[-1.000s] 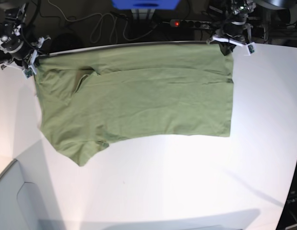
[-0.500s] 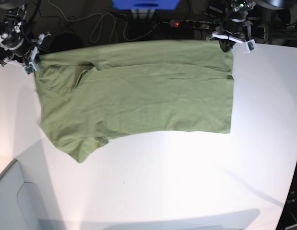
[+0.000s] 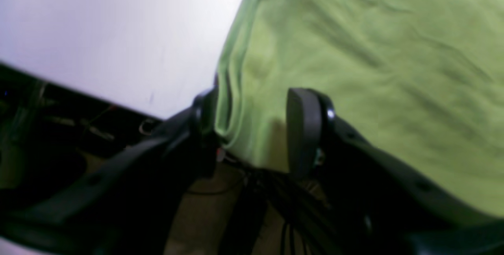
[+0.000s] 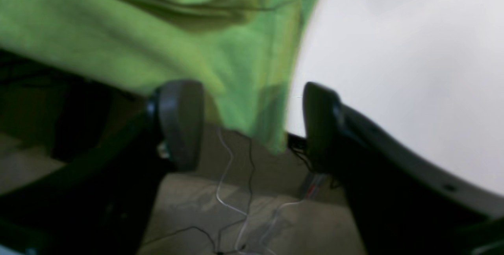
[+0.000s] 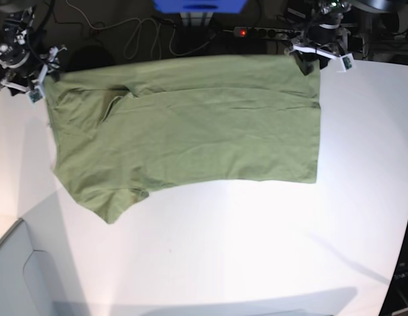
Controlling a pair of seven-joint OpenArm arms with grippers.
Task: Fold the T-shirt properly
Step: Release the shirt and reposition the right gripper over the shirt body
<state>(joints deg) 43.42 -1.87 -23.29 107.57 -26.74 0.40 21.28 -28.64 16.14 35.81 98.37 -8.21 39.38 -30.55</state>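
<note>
Spreading across my white table [image 5: 256, 250], the T-shirt [image 5: 190, 125] lies flat, its far edge overhanging, ready for folding; my left gripper [image 3: 252, 129] and right gripper [image 4: 244, 125] straddle its corners, fingers apart.

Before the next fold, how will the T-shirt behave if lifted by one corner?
The T-shirt is probably floppy: it lies flat with soft wrinkles, and its edge droops over the table rim. It looks thin, so likely light. It should drag and bunch rather than slide stiffly.
</note>
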